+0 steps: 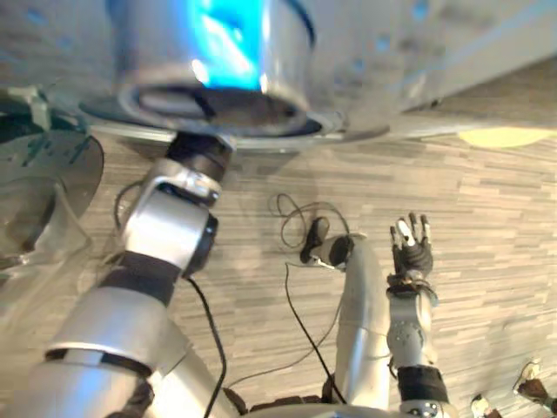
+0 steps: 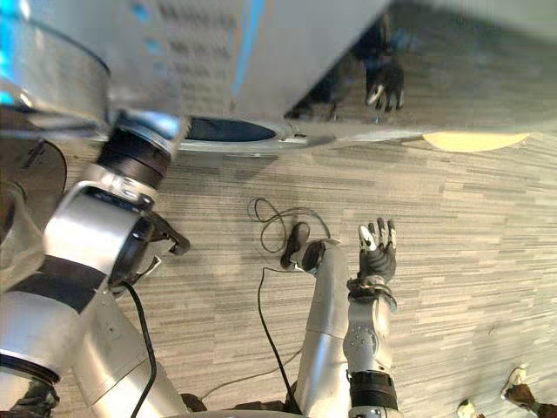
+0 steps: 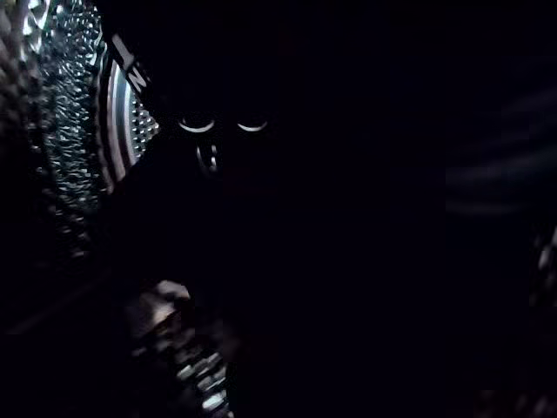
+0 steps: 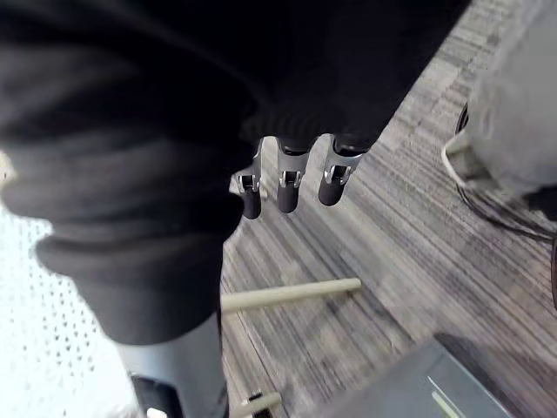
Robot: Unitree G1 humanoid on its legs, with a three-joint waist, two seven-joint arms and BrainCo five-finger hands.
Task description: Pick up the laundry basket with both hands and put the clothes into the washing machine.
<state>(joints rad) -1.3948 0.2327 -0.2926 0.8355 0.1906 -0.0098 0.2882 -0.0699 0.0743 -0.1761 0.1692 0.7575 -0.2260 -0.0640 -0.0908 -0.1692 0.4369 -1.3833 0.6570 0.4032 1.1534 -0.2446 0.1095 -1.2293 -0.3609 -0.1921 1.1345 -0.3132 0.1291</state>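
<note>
1. Fingers (image 1: 411, 232) of the right hand (image 1: 412, 254) are straight and slightly spread, holding nothing, low over the floor (image 1: 496, 226).
2. Right eye: the left arm runs up into the washing machine (image 2: 287, 52) opening. The left hand is hidden inside, so I can't tell its grip.
3. Left wrist: dark, with the perforated drum wall (image 3: 61, 131) beside it. Clothes can't be made out.
4. Right wrist: fingers straight over the floor, with a white perforated surface (image 4: 35, 348) at the edge.
</note>
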